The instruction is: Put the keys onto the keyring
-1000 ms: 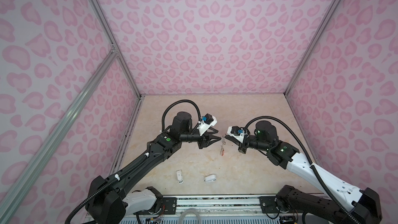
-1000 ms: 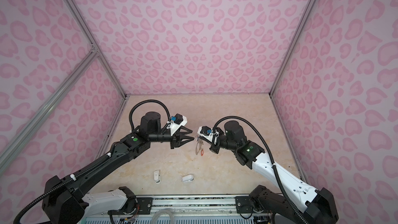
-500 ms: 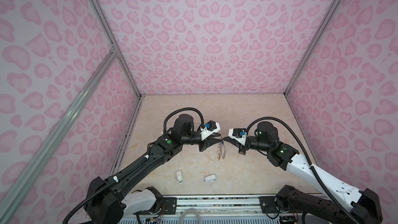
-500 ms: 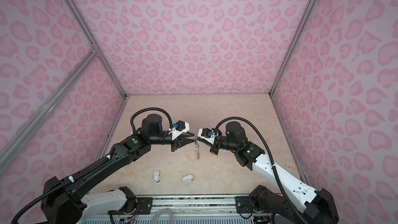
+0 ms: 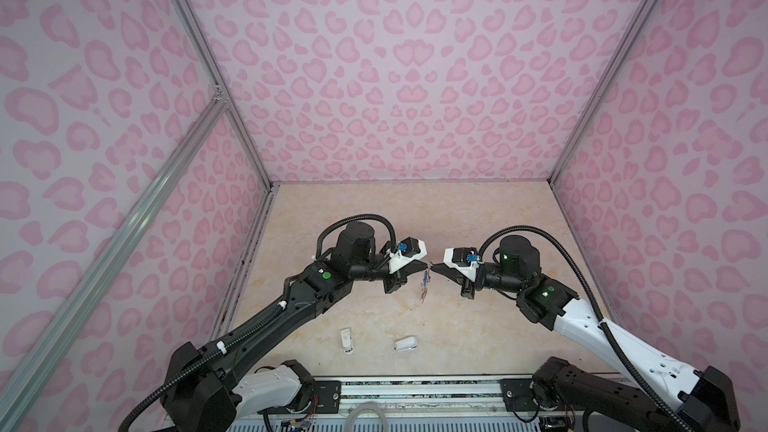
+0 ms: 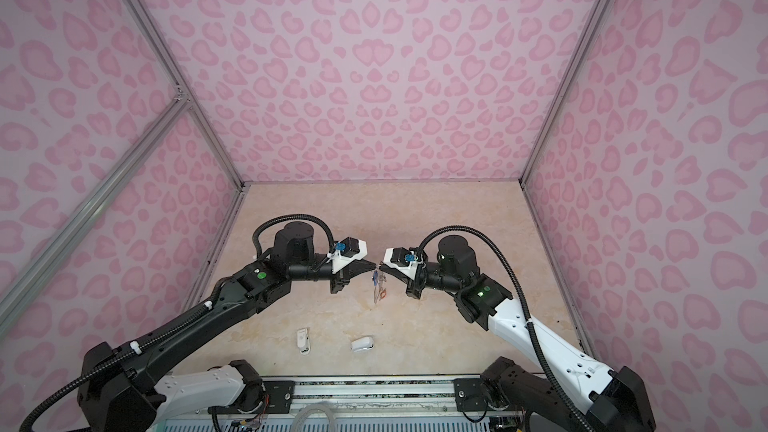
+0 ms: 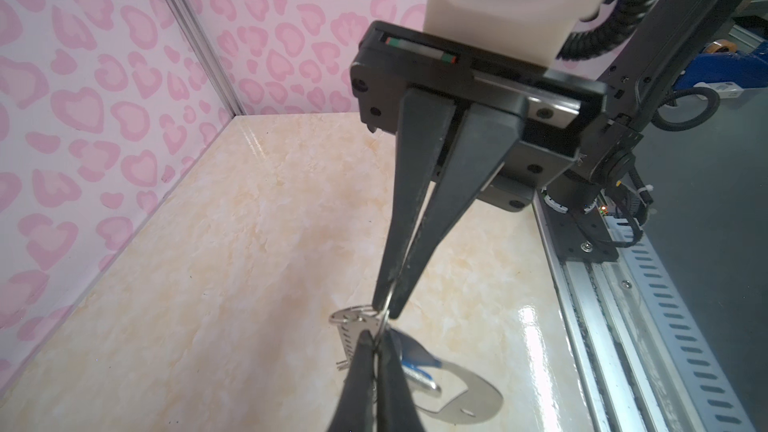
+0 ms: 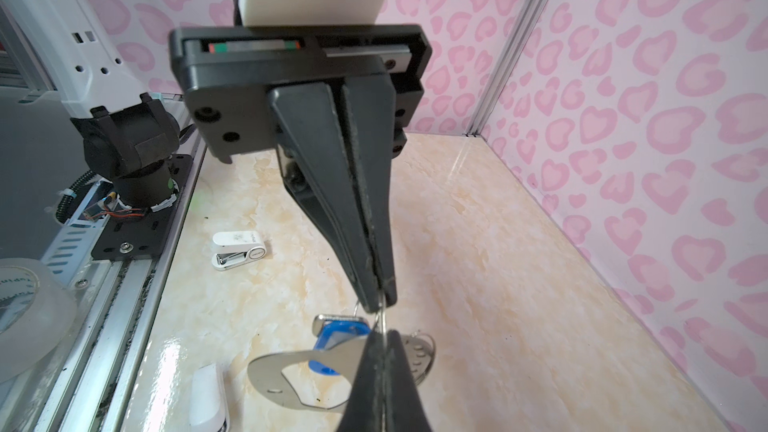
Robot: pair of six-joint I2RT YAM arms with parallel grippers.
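Bright even light (glare on tabletop [image 7: 530, 326])

keyring [image 8: 262, 371] partly behind right end effector [image 8: 383, 338] | keys [image 5: 424, 282] overlapping | white object [image 8: 210, 396] edge-cropped

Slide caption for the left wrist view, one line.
Left pincer and right pincer, tip to tip, both pinch a wire ring of the keyring; the blue-tagged key hangs beside it.

grippers [image 5: 426, 265] [image 5: 433, 278] 2 | arms [image 5: 270, 322] [image 5: 615, 334] 2 | keyring [image 8: 266, 376] 1 | keys [image 8: 340, 331] [image 8: 420, 353] 2 | white objects [image 5: 347, 341] [image 5: 405, 344] 2 | tape roll [image 8: 25, 313] 1 | walls [image 5: 83, 118] [image 5: 395, 76] [image 5: 685, 118] 3
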